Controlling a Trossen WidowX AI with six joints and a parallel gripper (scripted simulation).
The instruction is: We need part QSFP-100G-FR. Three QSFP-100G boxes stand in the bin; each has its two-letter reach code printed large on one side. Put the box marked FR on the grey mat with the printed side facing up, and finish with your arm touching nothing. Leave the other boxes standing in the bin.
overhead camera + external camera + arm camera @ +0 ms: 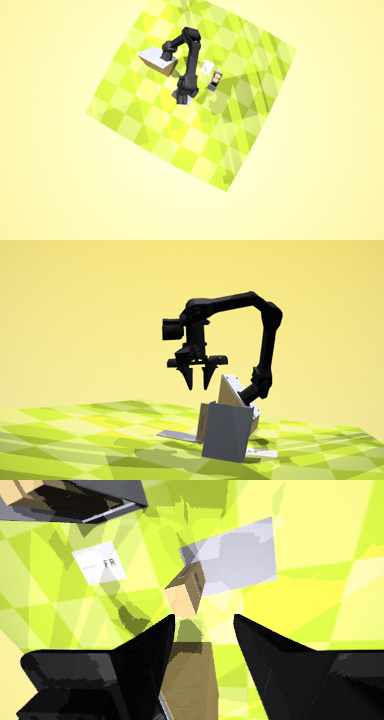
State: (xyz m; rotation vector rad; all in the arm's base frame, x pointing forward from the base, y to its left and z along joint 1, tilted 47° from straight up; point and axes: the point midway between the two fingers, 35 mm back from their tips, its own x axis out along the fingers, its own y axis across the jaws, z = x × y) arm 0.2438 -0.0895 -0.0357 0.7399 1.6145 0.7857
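My gripper (198, 389) (204, 619) is open and empty, pointing down above a tan box; its fingertips are hidden in the top view. That tan box (202, 421) (181, 601) stands upright, outside the bin, at one edge of the grey mat (189, 101) (174, 434) (250, 555). Dark print shows on its side facing the mat in the wrist view, too foreshortened to read. The grey bin (211, 87) (226, 435) (134, 492) holds two other boxes, one nearer box (215, 80) and one farther box (217, 75). Their codes are hidden.
A white card (207, 65) (267, 453) (103, 572) marked FR lies flat between the bin and the arm's base. The arm stands on a wooden block (152, 64) (225, 394) (192, 685) with a white top, close to the tan box in the wrist view.
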